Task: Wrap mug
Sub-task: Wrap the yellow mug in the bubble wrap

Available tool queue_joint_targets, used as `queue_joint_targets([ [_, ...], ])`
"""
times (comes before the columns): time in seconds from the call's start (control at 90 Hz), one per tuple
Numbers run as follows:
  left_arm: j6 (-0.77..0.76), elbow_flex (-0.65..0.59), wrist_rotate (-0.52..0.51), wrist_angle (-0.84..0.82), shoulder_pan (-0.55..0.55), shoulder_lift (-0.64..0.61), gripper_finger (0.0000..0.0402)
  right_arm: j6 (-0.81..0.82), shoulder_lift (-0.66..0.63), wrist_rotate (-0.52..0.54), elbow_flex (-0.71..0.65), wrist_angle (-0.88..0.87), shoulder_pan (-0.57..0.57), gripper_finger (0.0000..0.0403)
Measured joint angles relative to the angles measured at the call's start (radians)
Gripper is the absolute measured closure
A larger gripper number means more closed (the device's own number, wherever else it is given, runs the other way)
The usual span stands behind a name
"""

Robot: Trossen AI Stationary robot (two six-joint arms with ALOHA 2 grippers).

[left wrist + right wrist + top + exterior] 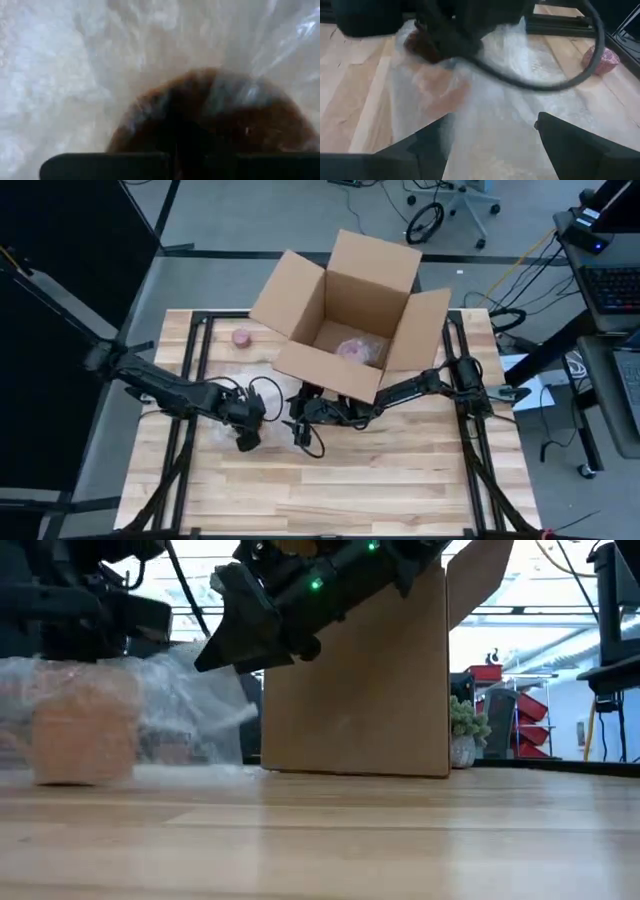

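Although the bubble wrap [485,100] hides most of it, the mug [215,117] shows as a brown rounded shape under the clear film, lying on the wooden table [330,490] in front of the cardboard box [345,305] and between the two grippers. In the low view it reads as a brownish block already veiled by plastic, with loose film trailing toward the box. The left gripper [245,435] sits right over the mug; its wrist camera is filled by the brown body beneath film, and whether its fingers are clamped or spread I cannot tell. The right gripper [490,142] hovers just beside the sheet with its fingers spread apart and nothing between them, plastic lying in the gap ahead.

As a judgement, the wrapping is partway done: film covers the mug, but a broad flap is still spread flat on the table and nothing looks tucked or closed. Folding that loose part over and around the mug remains. Inside the box lies what seems to be another wrapped bundle [360,350], pinkish through its film, though it is too small to be sure. A small pink object [241,337] rests apart near the table's far left side.
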Motion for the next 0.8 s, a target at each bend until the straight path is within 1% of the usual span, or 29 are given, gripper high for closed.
queue_joint_targets([
  [0.211,0.012,0.005,0.007,0.074,0.0,0.065,0.0402,0.016,0.002,-0.028,0.0,-0.012,0.0,0.0133],
  [0.344,0.023,0.005,0.007,0.082,0.0,0.092,0.0401,0.016,0.002,-0.028,0.0,-0.022,0.0,0.0133],
  [0.589,0.022,0.002,0.009,0.157,0.0,0.103,0.0401,0.015,0.003,-0.032,0.0,-0.027,0.0,0.0133],
  [0.8,0.013,0.044,0.024,0.141,-0.005,0.11,0.0402,0.003,0.003,-0.032,0.0,-0.041,0.0,0.0133],
])
